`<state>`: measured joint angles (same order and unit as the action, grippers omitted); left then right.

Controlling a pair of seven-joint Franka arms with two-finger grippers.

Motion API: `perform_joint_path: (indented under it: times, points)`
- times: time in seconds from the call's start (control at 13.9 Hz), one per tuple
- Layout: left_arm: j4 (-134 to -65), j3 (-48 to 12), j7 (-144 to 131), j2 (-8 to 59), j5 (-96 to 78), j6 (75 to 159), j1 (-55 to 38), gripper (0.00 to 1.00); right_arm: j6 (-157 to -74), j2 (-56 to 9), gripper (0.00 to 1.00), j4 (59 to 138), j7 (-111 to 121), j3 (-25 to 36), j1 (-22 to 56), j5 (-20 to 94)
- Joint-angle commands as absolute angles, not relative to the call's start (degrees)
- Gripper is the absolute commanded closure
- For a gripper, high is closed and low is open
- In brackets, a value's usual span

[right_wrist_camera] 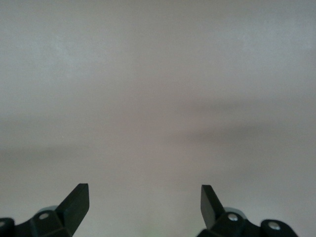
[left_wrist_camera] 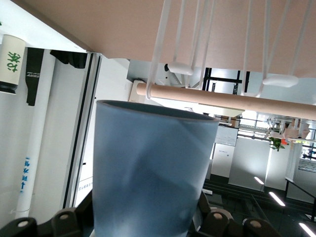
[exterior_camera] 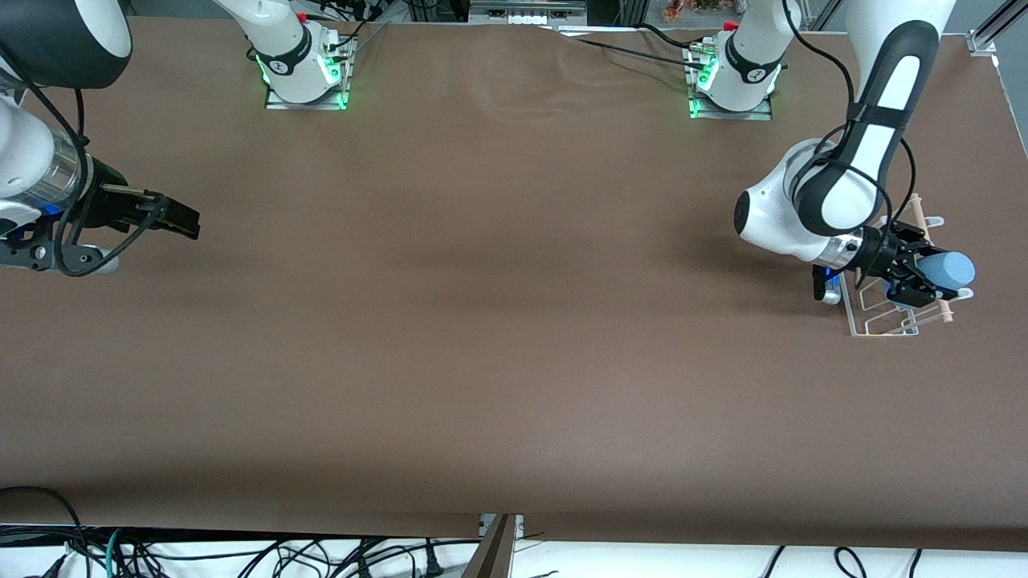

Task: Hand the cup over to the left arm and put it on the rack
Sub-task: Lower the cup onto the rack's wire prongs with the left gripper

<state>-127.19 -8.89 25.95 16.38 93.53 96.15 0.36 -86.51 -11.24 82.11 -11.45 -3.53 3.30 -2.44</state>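
Cup is upside down, clamped between the left gripper fingers, over the rack at the left arm's end of the table. Right gripper waits, fingers spread and empty, over the right arm's end.

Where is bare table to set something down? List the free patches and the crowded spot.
Free: the brown table between the two arms, down to its camera-side edge. Crowded: the left arm's end, where the left gripper holds the cup over the rack. The right gripper waits open, holding nothing.
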Motion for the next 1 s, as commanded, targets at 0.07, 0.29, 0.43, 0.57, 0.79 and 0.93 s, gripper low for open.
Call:
perform_joint_path:
  times: [0.07, 0.29, 0.43, 0.57, 0.79, 0.93]
  points:
    - [-128.93, -9.23, 21.98, 17.22, 97.89, 96.68, 1.49, 0.93, -86.31, -8.61, 0.0, 85.25, -12.22, -4.66, 1.41, -0.44]
    - [-128.94, -9.23, 19.7, 18.36, 99.84, 96.68, 2.72, 0.93, -86.48, -8.79, 0.0, 85.25, -8.81, -4.57, 0.88, -0.88]
    - [-129.28, -9.23, 19.07, 18.98, 101.07, 96.68, 3.07, 0.93, -86.4, -8.96, 0.0, 85.08, -8.44, -4.48, 0.88, -1.14]
    - [-129.46, -9.23, 19.07, 19.51, 101.07, 96.68, 3.08, 0.93, -86.4, -9.23, 0.0, 84.81, -8.26, -4.4, 1.05, -1.23]
    - [-130.07, -9.14, 18.2, 20.3, 101.77, 96.68, 3.08, 0.93, -86.4, -9.32, 0.0, 84.64, -8.35, -4.31, 1.14, -1.32]
    - [-130.25, -9.14, 18.02, 20.21, 103.01, 96.68, 3.69, 0.93, -86.48, -9.4, 0.0, 84.64, -8.44, -4.31, 1.14, -1.32]
